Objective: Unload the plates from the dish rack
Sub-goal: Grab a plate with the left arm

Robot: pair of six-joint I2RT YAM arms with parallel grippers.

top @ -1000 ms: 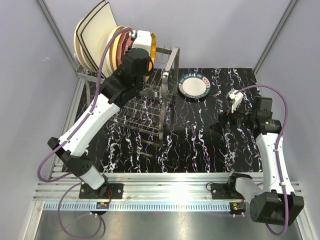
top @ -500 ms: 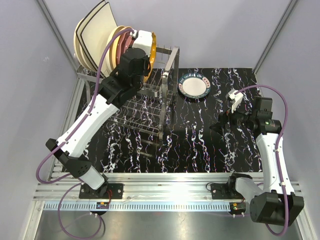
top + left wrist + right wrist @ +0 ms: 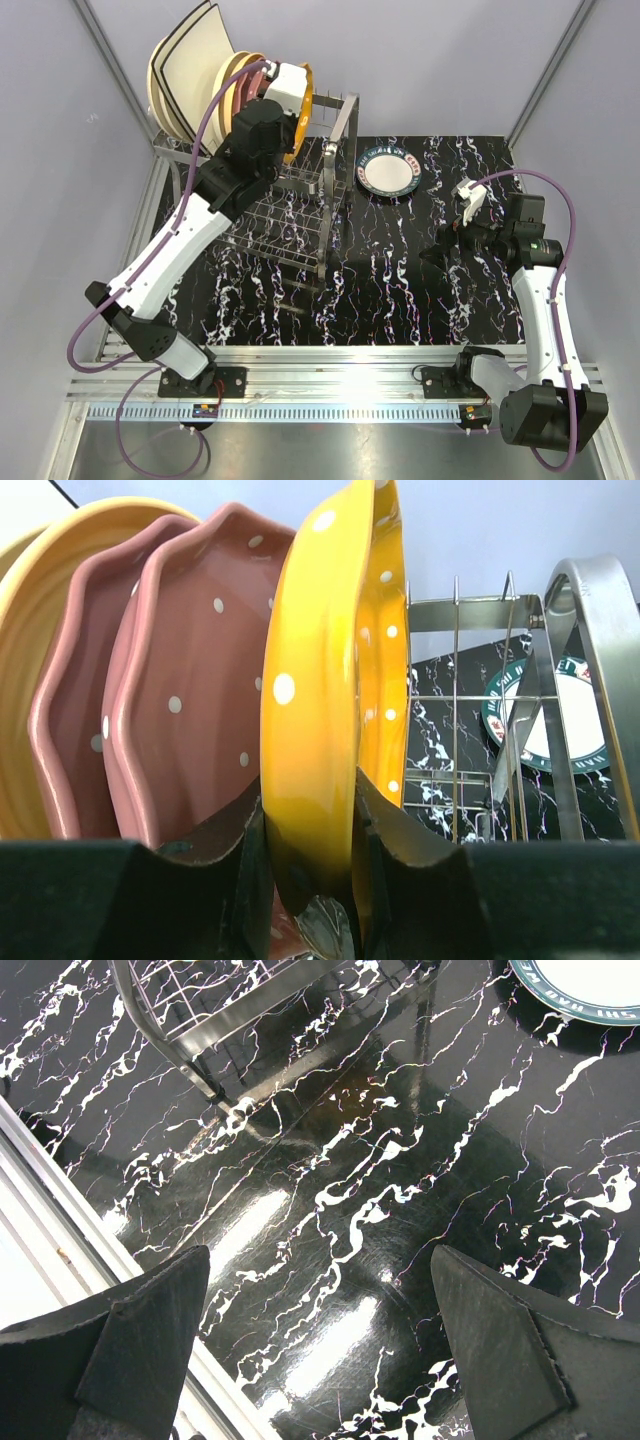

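The orange dotted plate, upright in the dish rack beside the maroon plates, is gripped at its rim by the left gripper. The right gripper is spread wide over the marbled tabletop, well apart.

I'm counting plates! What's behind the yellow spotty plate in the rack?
Two pink spotty plates, two pale yellow plates, then cream square plates. Each hides most of the next.

Plates upright in dish rack far left, lone plate flat on table to its right
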